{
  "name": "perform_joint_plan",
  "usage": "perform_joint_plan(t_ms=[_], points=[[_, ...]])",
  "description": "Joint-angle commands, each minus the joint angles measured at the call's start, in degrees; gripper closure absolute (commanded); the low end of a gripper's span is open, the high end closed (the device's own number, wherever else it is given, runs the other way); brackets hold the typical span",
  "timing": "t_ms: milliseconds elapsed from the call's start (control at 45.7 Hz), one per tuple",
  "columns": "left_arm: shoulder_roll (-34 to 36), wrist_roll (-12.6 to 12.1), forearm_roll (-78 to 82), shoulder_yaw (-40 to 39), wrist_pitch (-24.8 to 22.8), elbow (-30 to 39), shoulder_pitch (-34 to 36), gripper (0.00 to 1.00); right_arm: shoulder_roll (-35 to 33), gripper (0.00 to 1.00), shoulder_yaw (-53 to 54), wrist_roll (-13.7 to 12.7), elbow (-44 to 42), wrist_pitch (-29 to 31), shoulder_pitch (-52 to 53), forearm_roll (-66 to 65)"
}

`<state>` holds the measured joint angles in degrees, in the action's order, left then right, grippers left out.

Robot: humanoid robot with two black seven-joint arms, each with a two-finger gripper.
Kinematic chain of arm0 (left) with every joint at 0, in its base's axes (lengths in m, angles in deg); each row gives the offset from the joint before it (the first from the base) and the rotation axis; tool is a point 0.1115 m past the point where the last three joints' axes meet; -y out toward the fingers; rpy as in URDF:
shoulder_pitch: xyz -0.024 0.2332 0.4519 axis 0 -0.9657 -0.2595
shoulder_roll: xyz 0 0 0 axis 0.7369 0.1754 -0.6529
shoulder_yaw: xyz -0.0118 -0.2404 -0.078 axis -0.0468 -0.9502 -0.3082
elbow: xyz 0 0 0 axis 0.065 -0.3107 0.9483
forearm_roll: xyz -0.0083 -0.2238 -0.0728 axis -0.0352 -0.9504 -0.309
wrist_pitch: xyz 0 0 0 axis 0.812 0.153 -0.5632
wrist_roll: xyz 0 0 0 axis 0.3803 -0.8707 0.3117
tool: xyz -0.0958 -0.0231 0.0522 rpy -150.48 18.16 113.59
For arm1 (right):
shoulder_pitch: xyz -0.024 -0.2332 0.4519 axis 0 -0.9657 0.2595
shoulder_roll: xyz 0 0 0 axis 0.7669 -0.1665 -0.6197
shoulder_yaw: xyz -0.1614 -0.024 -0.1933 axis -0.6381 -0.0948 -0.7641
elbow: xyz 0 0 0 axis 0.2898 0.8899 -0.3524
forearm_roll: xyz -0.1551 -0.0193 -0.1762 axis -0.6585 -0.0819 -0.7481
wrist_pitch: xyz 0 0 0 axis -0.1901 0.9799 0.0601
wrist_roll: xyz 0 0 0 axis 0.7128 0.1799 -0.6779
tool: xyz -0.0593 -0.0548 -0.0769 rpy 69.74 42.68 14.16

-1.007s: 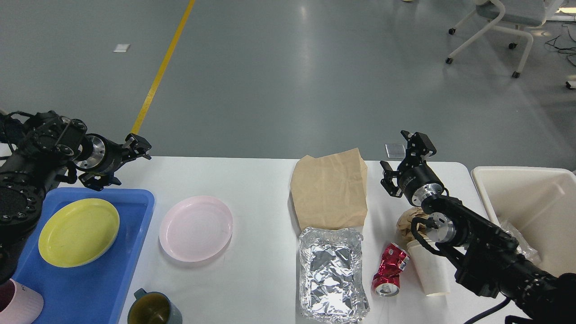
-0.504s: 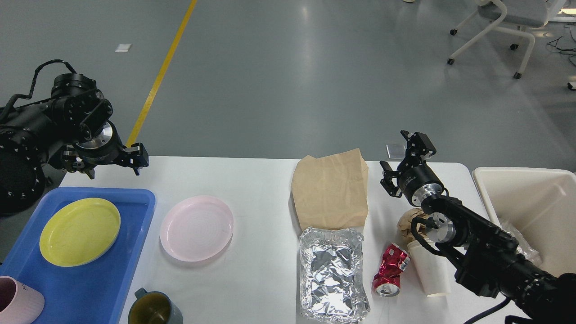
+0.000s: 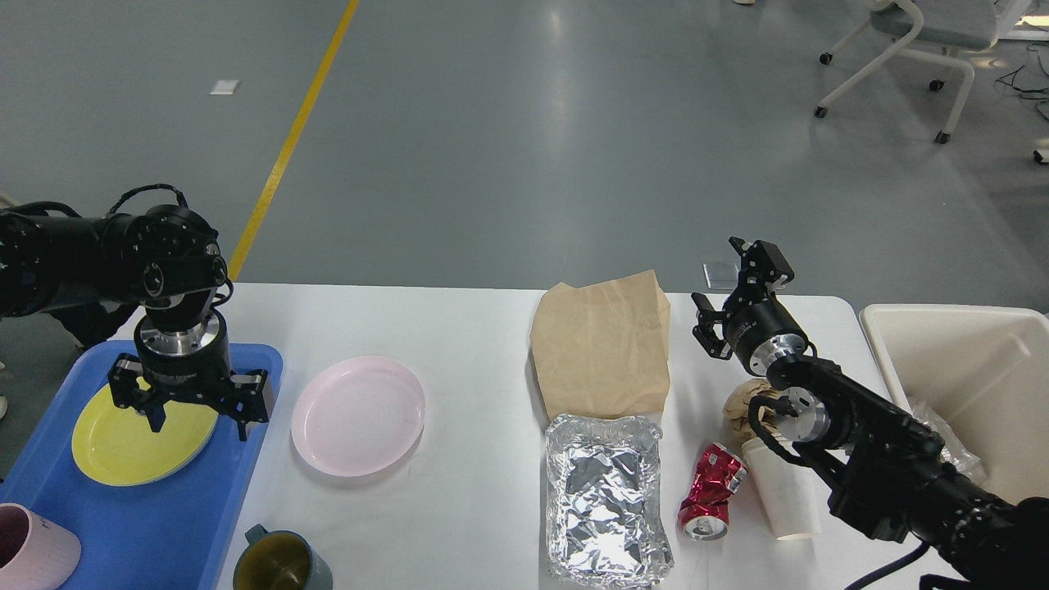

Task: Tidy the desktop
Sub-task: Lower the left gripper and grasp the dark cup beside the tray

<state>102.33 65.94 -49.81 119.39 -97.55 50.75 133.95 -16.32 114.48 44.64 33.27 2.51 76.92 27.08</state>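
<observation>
The white desktop [image 3: 467, 344] holds a pink plate [image 3: 358, 415], a brown paper bag [image 3: 602, 344], a crumpled foil tray [image 3: 605, 500], a crushed red can [image 3: 710, 492], a white paper cup [image 3: 785, 496] and a crumpled brown paper ball [image 3: 740, 404]. A yellow plate [image 3: 123, 442] lies in the blue tray [image 3: 164, 516]. My left gripper [image 3: 197, 426] points down, open, over the yellow plate's right edge. My right gripper [image 3: 742, 283] is open and empty above the desktop, right of the paper bag.
A cream bin [image 3: 967, 385] with clear plastic inside stands at the right edge. A pink cup [image 3: 33, 557] sits in the blue tray's near corner. A dark green mug [image 3: 279, 561] stands at the front edge. An office chair [image 3: 910, 49] is on the floor far right.
My left arm swung from the table's back left edge forward, turning its gripper to point downward over the yellow plate. The right arm has not moved.
</observation>
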Motion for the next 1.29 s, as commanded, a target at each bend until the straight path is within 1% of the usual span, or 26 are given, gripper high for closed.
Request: perform_joint_plan(t_ms=[0,44,153,328,482,547,657,744,1095,1270], points=[[-0.3,-0.1,0.0,-1.1,-2.0,0.5,-1.0,0.04,0.0,0.0,0.0,0.0,0.1,-0.1,0.0,0.0],[-0.1,0.0,0.0,-1.5,-3.3,0.7,-0.6,0.04,-0.1,0.0,0.0,0.0,0.1,0.0,0.0,0.0],[-0.7,-0.1,-0.1,-1.6,-3.3,1.3,-0.6,0.04,0.0,0.0,0.0,0.0,0.0,0.0,0.0,0.0],[-0.7,0.0,-0.5,-1.1,-3.3,7.3,1.1,0.04,0.0,0.0,0.0,0.0,0.0,-0.1,0.0,0.0],[-0.7,0.0,-0.6,-0.5,-3.3,10.1,1.0,0.04,0.0,0.0,0.0,0.0,0.0,0.0,0.0,0.0],[-0.6,0.2,-0.6,-0.4,-3.3,10.4,0.7,0.04,-0.1,0.0,0.0,0.0,0.0,0.0,0.0,0.0],[-0.4,1.9,-0.5,-0.4,-3.3,10.4,-0.2,0.04,0.0,0.0,0.0,0.0,0.0,-0.1,0.0,0.0],[-0.7,2.7,-0.5,-0.4,-3.3,10.3,-1.4,0.04,0.0,0.0,0.0,0.0,0.0,-0.1,0.0,0.0],[-1.6,2.7,-0.4,-1.3,-3.3,9.6,-5.4,0.04,-0.1,0.0,0.0,0.0,0.1,-0.1,0.0,0.0],[-1.6,2.7,0.0,-1.8,-3.3,8.3,-8.0,0.1,0.0,0.0,0.0,0.0,0.1,-0.1,0.0,0.0]])
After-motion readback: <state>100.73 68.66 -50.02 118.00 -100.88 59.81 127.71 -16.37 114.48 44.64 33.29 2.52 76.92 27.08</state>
